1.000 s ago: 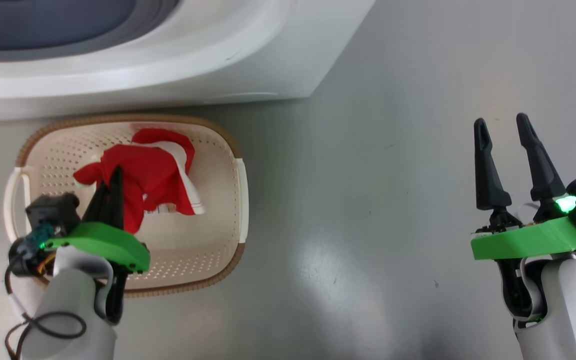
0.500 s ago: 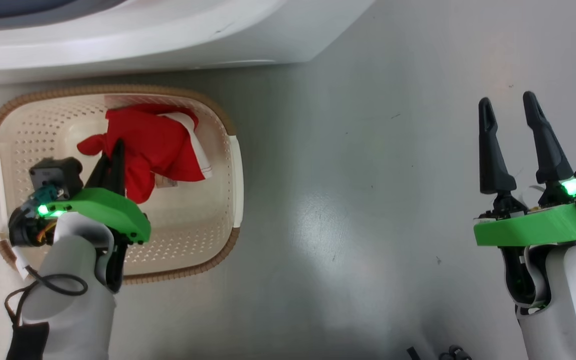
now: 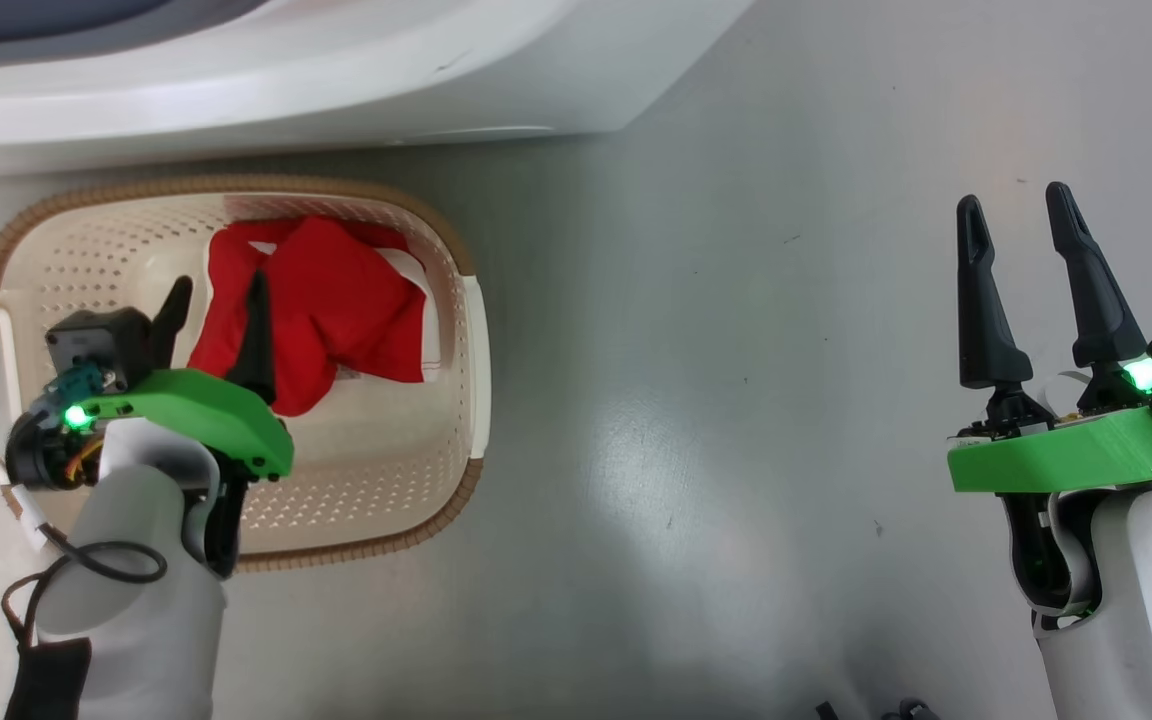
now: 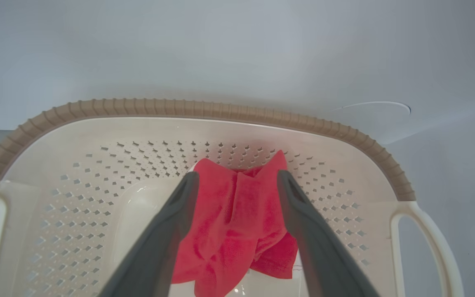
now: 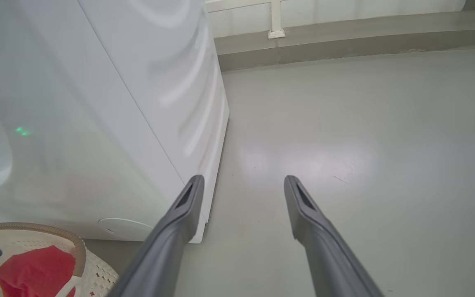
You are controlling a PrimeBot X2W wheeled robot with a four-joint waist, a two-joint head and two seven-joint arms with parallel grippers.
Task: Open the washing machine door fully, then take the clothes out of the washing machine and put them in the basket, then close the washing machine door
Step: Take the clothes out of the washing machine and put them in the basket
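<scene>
The red clothes (image 3: 336, 290) lie bunched in the far part of the cream basket (image 3: 456, 250), which stands on the floor in front of the white washing machine (image 3: 336, 90). My left gripper (image 3: 219, 290) hangs open over the basket, its fingers apart above the clothes and holding nothing. In the left wrist view the clothes (image 4: 237, 218) lie below and between the spread fingers of the left gripper (image 4: 237, 176), inside the basket (image 4: 179, 108). My right gripper (image 3: 1011, 200) stands open over bare floor far to the right. The washing machine door is partly in view.
A dark curved band (image 3: 86, 15) runs along the machine's top left edge. In the right wrist view the right gripper (image 5: 241, 179) points along the grey floor beside the machine's side panel (image 5: 118, 123), with a wall base (image 5: 344, 45) beyond. The basket corner (image 5: 56, 229) shows low left.
My left gripper has gone from shut on the red clothes to open, and the clothes have settled into the basket. The camera shifted early on. The right arm is still.
</scene>
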